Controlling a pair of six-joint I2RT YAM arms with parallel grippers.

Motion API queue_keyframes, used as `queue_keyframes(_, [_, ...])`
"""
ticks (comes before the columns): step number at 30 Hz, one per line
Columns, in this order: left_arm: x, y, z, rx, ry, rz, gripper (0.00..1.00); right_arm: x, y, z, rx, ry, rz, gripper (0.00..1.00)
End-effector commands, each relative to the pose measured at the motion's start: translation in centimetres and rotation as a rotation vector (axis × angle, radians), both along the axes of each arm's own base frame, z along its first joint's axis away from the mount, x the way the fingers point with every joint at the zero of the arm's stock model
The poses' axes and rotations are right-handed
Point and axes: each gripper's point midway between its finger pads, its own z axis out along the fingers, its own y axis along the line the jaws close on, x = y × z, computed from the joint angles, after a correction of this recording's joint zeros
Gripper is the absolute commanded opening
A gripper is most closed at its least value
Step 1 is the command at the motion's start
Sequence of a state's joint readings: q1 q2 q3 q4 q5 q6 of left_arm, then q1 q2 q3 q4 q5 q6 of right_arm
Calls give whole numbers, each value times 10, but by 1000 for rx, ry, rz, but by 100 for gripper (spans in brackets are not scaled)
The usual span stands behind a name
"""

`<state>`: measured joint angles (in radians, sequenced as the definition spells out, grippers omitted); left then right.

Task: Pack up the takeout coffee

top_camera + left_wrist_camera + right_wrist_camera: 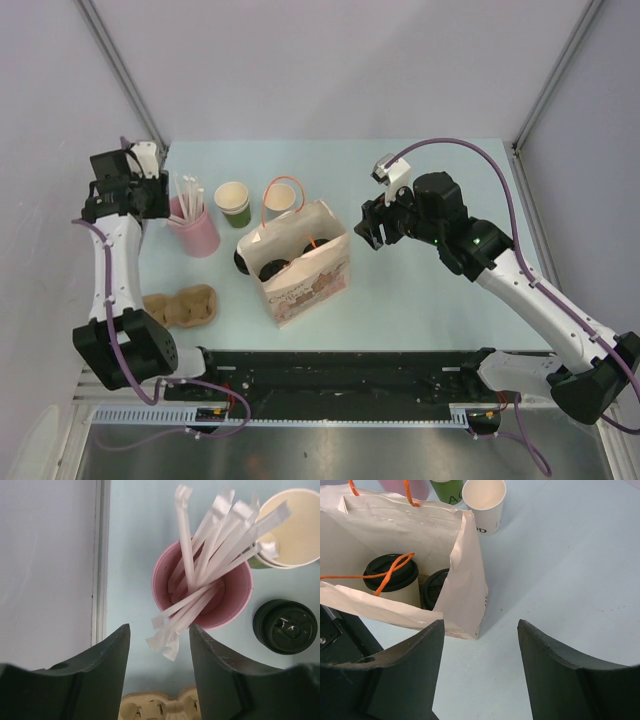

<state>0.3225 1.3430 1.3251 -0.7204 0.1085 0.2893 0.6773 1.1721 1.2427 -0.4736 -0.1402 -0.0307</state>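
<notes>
- The left gripper [159,670] hangs with its fingers spread and nothing between them. The pink cup [235,600] of straws [210,540] stands just ahead of the fingertips, and its straws are part of the order.
- From those fingers the green cup [233,203] lies ahead and to the right, beyond the pink cup. It stands upright with its mouth open and no lid on it.
- A loose black lid [285,626] lies flat on the table [430,290], off to the right of the left fingers and a little ahead, apart from both cups.
- The right gripper [480,665] is also spread wide and empty. The paper bag [465,580] stands ahead and to the left of its fingers, mouth up.
- Inside the bag a lidded cup [390,572] stands upright, with a second black lid [434,587] beside it. I cannot tell whether a cup sits under that one.
- The white cup [280,196] stands upright and unlidded beyond the bag's far corner, straight ahead of the right fingers and well apart from them.
- My reading is that the left arm is nearer the green cup and the loose lid, and the right arm nearer the white cup.
- Either open cup has a vertical axis, so it likely calls for a sideways pinch on the wall. The left fingers must first take a straw.
</notes>
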Motion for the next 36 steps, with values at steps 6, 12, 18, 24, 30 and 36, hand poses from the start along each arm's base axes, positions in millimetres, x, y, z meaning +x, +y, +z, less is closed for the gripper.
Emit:
queue_keyframes(6, [61, -13, 23, 11, -58, -79, 53, 1, 2, 14, 35, -38, 6, 65])
queue_keyframes(12, [86, -9, 12, 15, -30, -67, 50, 2, 1, 14, 38, -37, 0, 65])
queue_keyframes(18, [107, -8, 7, 1, -28, -60, 49, 2, 0, 12, 34, -30, -6, 65])
queue_keyframes(24, [115, -8, 7, 31, -35, -60, 46, 2, 0, 14, 38, -36, -11, 65])
queue_keyframes(30, [103, -8, -10, 65, 19, 0, 44, 1, 0, 14, 41, -31, -9, 65])
queue_keyframes(36, [98, -6, -13, 80, -43, 97, 43, -1, -2, 15, 35, -33, -9, 65])
